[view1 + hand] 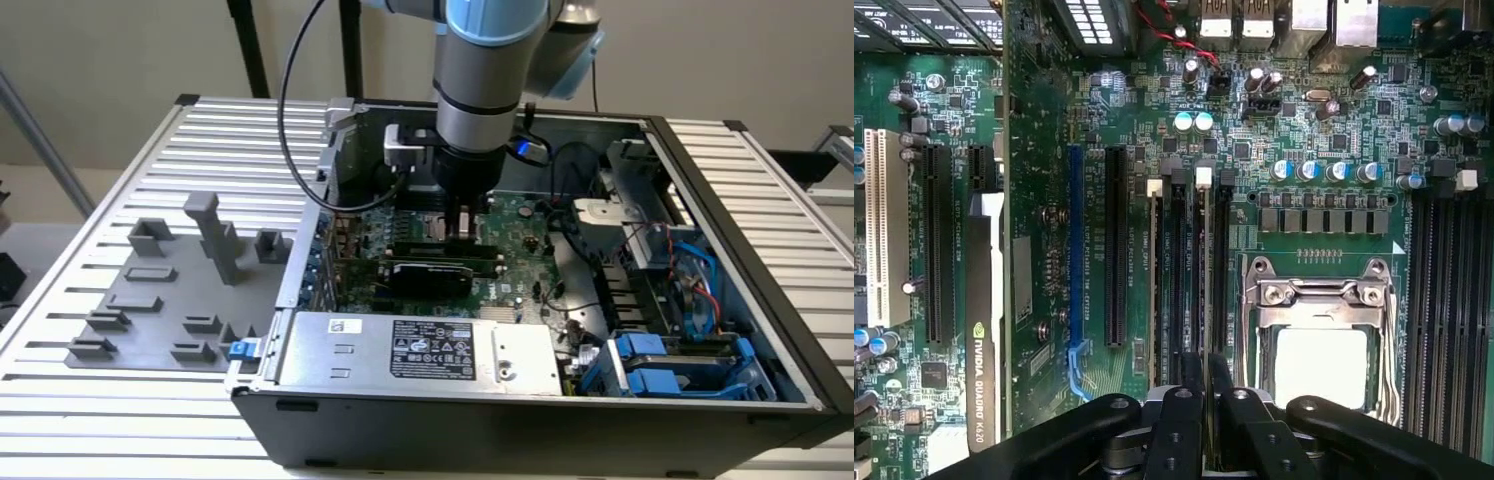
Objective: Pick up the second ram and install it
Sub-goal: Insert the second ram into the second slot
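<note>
My gripper (462,228) reaches down into the open computer case (747,200), right above the motherboard's memory slots. In the wrist view the gripper (1204,378) has its two black fingers (1186,385) pressed close on a thin board seen edge-on, the second ram (1204,270). The stick stands in line with a slot that ends in a white latch (1203,178). Another thin strip (1156,270) stands in the slot with the other white latch. The square CPU socket (1319,330) lies just beside these slots.
A black NVIDIA card (984,330) stands in an expansion slot a few slots away from the gripper. Empty black memory slots (1454,300) lie beyond the CPU socket. In the exterior view a power supply (420,350), blue drive bays (667,365) and a grey fixture plate (174,290) surround the work area.
</note>
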Action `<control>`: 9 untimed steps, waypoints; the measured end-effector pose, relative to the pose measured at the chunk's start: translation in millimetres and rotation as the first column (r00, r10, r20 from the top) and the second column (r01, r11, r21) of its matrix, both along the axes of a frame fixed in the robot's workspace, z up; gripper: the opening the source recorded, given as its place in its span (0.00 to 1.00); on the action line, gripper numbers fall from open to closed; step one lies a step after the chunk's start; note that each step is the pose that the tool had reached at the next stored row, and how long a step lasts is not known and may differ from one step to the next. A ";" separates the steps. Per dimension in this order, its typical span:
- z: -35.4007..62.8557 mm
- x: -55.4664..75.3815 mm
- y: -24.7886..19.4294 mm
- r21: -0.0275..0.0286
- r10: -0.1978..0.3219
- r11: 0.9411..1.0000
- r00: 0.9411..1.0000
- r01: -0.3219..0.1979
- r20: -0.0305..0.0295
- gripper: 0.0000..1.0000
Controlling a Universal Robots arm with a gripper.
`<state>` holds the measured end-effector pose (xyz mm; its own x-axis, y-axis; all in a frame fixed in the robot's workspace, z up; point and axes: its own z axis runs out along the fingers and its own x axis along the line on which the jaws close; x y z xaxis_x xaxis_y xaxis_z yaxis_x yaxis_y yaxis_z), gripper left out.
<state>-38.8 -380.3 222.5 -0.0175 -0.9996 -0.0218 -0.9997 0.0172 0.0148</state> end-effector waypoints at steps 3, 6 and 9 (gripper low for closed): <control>0.0 0.0 0.0 0.000 0.000 1.000 1.000 0.000 0.000 1.00; 4.6 0.0 0.0 0.000 0.000 1.000 1.000 0.000 0.000 1.00; 11.9 -0.8 0.0 0.000 0.000 1.000 1.000 0.000 0.000 1.00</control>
<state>-39.6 -380.3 234.4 -0.0177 -0.9996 -0.0222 -0.9997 0.0174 0.0147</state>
